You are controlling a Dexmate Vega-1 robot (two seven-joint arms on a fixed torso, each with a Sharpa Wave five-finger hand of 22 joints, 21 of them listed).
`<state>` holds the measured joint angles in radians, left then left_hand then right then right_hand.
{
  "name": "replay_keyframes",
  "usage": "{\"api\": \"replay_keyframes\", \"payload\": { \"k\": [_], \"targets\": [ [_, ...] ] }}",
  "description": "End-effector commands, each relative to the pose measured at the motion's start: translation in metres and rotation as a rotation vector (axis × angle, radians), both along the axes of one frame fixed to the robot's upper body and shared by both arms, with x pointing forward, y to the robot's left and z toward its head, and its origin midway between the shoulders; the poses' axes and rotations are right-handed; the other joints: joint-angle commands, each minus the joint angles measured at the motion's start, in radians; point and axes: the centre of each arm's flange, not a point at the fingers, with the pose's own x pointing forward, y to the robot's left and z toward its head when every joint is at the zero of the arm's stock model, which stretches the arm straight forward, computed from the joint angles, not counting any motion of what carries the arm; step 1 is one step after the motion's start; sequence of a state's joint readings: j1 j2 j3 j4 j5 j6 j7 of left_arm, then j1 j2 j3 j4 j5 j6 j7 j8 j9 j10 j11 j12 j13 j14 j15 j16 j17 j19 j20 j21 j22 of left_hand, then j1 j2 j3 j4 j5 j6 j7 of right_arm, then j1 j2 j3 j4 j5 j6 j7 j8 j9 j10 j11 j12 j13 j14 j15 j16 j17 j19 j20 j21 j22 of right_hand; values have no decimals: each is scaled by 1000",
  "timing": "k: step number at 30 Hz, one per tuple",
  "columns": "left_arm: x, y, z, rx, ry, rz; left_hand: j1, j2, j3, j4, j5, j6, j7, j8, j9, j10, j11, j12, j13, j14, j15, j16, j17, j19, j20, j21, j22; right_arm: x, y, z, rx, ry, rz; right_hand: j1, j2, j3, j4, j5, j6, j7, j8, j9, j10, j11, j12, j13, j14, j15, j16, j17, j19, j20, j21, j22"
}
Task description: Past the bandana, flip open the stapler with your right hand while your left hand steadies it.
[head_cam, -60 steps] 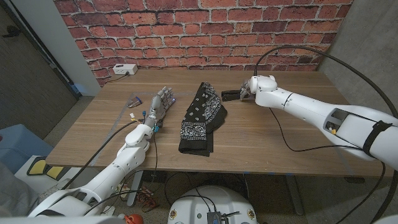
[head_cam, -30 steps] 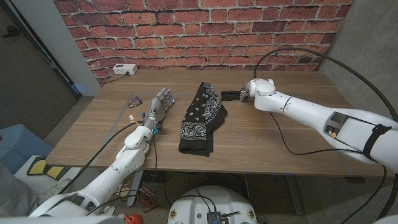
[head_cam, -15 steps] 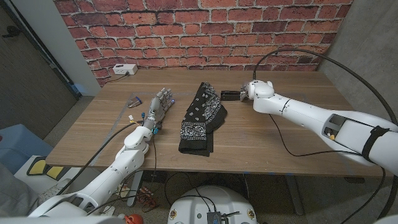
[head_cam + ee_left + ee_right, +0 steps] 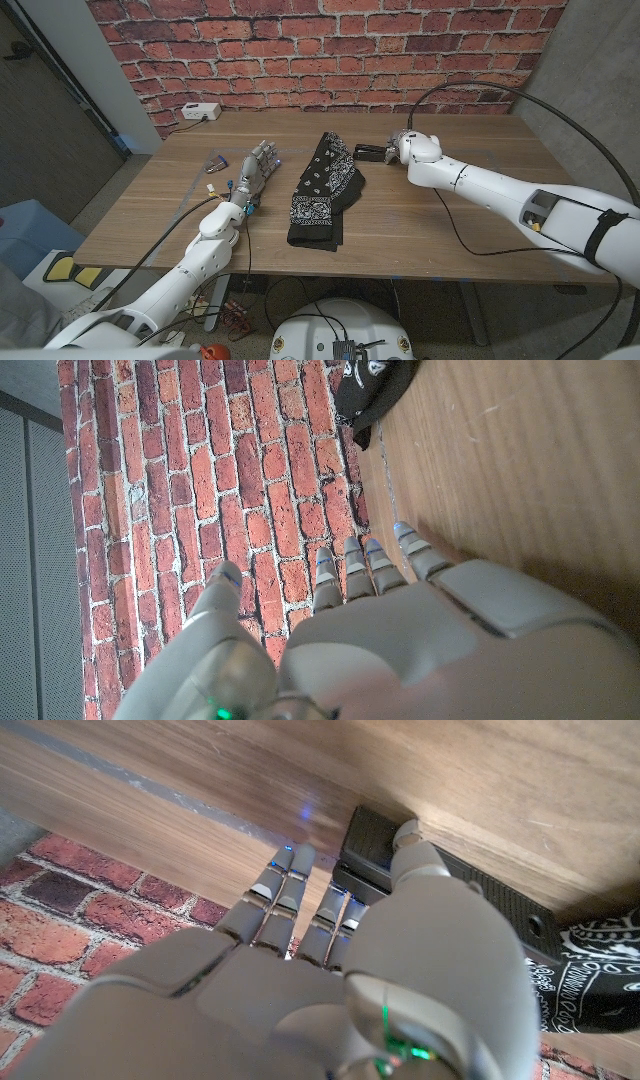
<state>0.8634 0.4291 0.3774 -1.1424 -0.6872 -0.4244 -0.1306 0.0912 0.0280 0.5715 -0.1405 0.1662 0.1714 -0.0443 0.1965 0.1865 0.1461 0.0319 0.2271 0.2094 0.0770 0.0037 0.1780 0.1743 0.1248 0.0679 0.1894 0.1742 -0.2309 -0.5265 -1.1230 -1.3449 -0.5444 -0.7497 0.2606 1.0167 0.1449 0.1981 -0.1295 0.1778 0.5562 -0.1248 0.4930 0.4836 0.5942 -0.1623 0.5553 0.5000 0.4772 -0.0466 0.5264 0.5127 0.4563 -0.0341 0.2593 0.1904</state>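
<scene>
Head view: the right hand (image 4: 408, 146) has closed in to touch the stapler (image 4: 371, 153) beyond the bandana (image 4: 325, 186), fingers closing on it, while the left hand (image 4: 255, 168), spread, waits well apart, so steadying hasn't begun.

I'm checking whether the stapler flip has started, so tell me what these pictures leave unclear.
- Head view: the stapler is small, and the right hand covers its near end, so open or closed cannot be told.
- Right wrist view: the hand's back hides the fingertips' contact with the stapler; grip unclear.
- Right wrist view: the bandana is cut off by the picture edge.
- Head view: small items beside the left hand are too small to identify.
</scene>
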Motion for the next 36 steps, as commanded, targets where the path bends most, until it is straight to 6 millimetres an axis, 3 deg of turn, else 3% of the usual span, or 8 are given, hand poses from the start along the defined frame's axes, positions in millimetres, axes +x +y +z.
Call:
{"api": "replay_keyframes", "payload": {
  "k": [1, 3, 7, 29, 32, 36],
  "targets": [
    [-1, -2, -1, 2, 3, -2, 0, 8, -5, 0, 6, 10, -3, -2, 3, 6, 0, 6, 1, 8, 3, 8, 3, 10, -4, 7, 3, -10, -4, 6, 49, -83, 29, 25, 42, 27, 7, 8, 87, -51, 18, 16, 54, -19, 18, 2, 24, -188, 4, 11, 14, -7, 10, 5],
    [-1, -2, -1, 2, 2, -2, 0, 8, -5, 0, 6, 10, -3, -2, 3, 7, 0, 6, 1, 7, 2, 8, 3, 10, -4, 7, 3, -11, -4, 7, 54, -84, 33, 32, 46, 38, 9, 9, 108, -49, 25, 17, 89, -21, 35, 7, 36, -189, 1, 14, 18, -10, 13, 6],
    [-1, -3, -2, 0, 2, -4, 0, 8, -5, 0, 6, 10, -2, -2, 3, 5, 1, 5, 1, 8, 2, 8, 3, 10, -4, 7, 3, -13, -4, 8, 57, -89, 40, 36, 49, 52, 14, 9, 124, -57, 32, 21, 92, -24, 40, 11, 45, -187, -6, 16, 19, -13, 16, 8],
    [-5, -2, -1, 5, -7, -10, 0, 8, -6, 0, 6, 10, -1, -2, 3, 6, 2, 5, 1, 9, 4, 8, 3, 11, -4, 7, 3, -28, -4, 11, 89, -169, 47, 41, 40, 74, 20, 6, 160, -48, 40, 17, 126, -20, 49, 1, 59, -189, -23, 28, 23, -17, 24, 10],
    [-5, -2, 0, 4, -11, -12, 1, 9, -5, 0, 6, 14, 5, -1, 3, 16, -3, 8, 2, 16, -8, 10, 3, 22, -27, 11, 2, -30, -3, 10, 89, -182, 47, 43, 39, 76, 20, 6, 162, -46, 40, 17, 127, -21, 49, 0, 57, -188, -27, 28, 23, -18, 25, 11],
    [-7, -3, -1, -1, -13, -18, 1, 9, -5, -1, 6, 17, 8, 0, 3, 16, -3, 8, 2, 14, -13, 9, 3, 22, -28, 11, 2, -35, -2, 11, 94, -199, 50, 43, 39, 78, 20, 6, 162, -46, 39, 16, 127, -19, 50, 0, 58, -188, -28, 30, 23, -19, 26, 11]
  ]
}}
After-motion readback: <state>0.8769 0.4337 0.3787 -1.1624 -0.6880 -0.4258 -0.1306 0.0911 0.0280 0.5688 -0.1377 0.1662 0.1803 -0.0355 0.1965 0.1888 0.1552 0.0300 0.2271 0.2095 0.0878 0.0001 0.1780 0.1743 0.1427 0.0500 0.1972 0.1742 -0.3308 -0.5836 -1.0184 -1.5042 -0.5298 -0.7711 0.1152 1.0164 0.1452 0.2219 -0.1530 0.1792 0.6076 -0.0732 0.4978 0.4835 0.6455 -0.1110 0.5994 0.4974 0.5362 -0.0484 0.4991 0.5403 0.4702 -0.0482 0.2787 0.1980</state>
